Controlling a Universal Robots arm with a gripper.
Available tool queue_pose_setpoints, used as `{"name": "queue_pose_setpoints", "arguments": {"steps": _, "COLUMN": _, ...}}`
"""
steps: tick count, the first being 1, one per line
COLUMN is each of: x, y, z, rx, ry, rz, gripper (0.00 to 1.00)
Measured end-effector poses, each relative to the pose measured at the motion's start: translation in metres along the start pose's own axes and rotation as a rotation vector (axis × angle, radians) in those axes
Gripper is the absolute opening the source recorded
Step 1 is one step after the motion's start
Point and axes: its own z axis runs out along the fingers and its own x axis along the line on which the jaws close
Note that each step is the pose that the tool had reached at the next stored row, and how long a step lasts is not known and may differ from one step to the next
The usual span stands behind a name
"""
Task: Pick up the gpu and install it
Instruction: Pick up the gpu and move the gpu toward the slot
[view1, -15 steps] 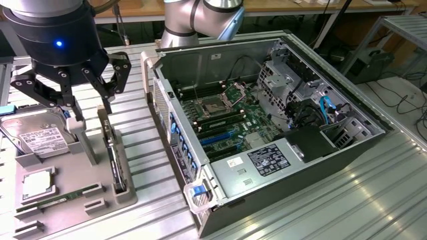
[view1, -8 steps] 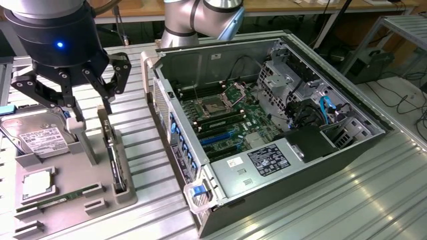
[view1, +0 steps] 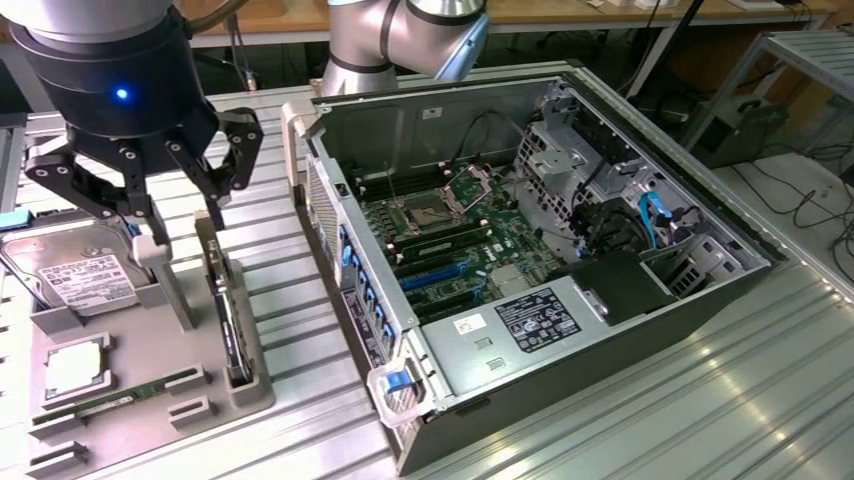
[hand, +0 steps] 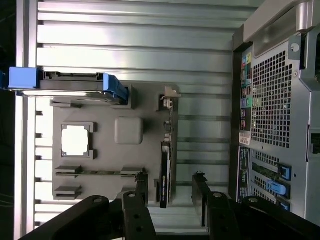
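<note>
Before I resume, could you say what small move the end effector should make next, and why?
Probably a short straight descent: the end effector hangs open above the gpu, which stands on edge in the tray, lined up between the fingers in the wrist view, not yet gripped.

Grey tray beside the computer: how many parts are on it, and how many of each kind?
hard drive: 1
processor chip: 1
memory stick: 1
gpu: 1
Total: 4
</note>
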Motion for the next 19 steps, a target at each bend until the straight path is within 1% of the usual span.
{"name": "queue_pose_setpoints", "arguments": {"steps": 2, "x": 0.0000, "y": 0.0000, "z": 0.0010, "rx": 0.0002, "ry": -0.0048, "rz": 0.000, "gripper": 0.48}}
{"name": "queue_pose_setpoints", "arguments": {"steps": 3, "x": 0.0000, "y": -0.0001, "z": 0.0015, "rx": 0.0001, "ry": -0.0059, "rz": 0.000, "gripper": 0.48}}
{"name": "queue_pose_setpoints", "arguments": {"steps": 9, "x": 0.0001, "y": -0.0002, "z": 0.0039, "rx": 0.0003, "ry": -0.0081, "rz": -0.001, "gripper": 0.48}}
{"name": "queue_pose_setpoints", "arguments": {"steps": 13, "x": 0.0001, "y": -0.0003, "z": 0.0055, "rx": 0.0004, "ry": -0.0119, "rz": -0.001, "gripper": 0.48}}
{"name": "queue_pose_setpoints", "arguments": {"steps": 19, "x": 0.0002, "y": -0.0004, "z": 0.0086, "rx": 0.0005, "ry": -0.0192, "rz": -0.001, "gripper": 0.48}}
